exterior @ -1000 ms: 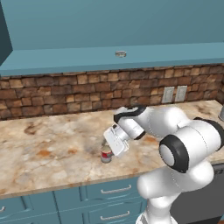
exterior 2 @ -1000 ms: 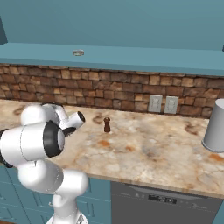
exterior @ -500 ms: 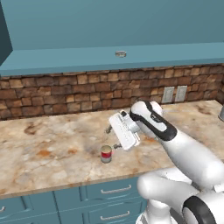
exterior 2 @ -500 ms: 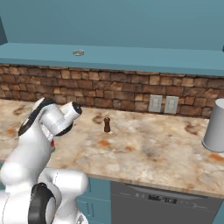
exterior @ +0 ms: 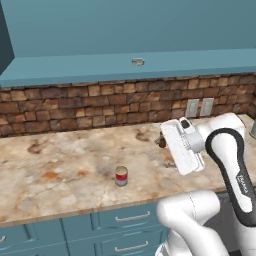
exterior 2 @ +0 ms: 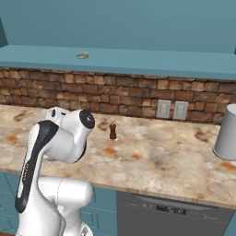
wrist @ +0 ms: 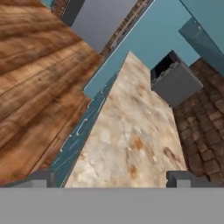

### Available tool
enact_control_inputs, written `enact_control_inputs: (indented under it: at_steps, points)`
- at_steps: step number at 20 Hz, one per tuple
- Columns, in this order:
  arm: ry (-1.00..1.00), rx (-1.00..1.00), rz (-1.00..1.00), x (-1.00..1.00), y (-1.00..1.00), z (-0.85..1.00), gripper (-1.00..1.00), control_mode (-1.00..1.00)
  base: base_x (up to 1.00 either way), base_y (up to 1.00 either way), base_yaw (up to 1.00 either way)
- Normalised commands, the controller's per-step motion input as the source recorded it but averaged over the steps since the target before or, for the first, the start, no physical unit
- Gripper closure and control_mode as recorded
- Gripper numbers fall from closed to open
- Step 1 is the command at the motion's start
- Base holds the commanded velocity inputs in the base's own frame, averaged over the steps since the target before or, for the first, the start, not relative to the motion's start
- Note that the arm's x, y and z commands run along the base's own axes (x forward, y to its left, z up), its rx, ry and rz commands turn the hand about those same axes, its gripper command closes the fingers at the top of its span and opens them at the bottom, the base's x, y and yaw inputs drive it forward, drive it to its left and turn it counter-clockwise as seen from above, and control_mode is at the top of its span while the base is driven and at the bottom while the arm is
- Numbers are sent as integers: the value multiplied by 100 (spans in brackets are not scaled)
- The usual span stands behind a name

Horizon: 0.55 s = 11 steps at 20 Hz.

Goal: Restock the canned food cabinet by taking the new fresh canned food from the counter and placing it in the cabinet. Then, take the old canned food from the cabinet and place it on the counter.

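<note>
With the tin (exterior: 138,62) on the cabinet (exterior: 150,62) shelf and the can (exterior: 121,176) on the counter (exterior: 65,170) below it, the gripper (wrist: 113,177), tips apart and empty, looks finished.

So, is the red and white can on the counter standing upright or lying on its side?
Upright. In the left base view the can stands on its base on the counter, red band at the top, nothing touching it.
</note>
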Motion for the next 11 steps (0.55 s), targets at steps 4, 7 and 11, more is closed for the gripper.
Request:
enact_control_inputs:
  at_steps: [4,7,11]
  points:
    - [-21,19,-3,-100,-100,98,-100,-100,0,0,0]
    - [-7,27,-8,-100,-100,28,-100,-100,0,0,0]
    - [-4,2,-10,-19,-26,0,-100,-100,0,0,0]
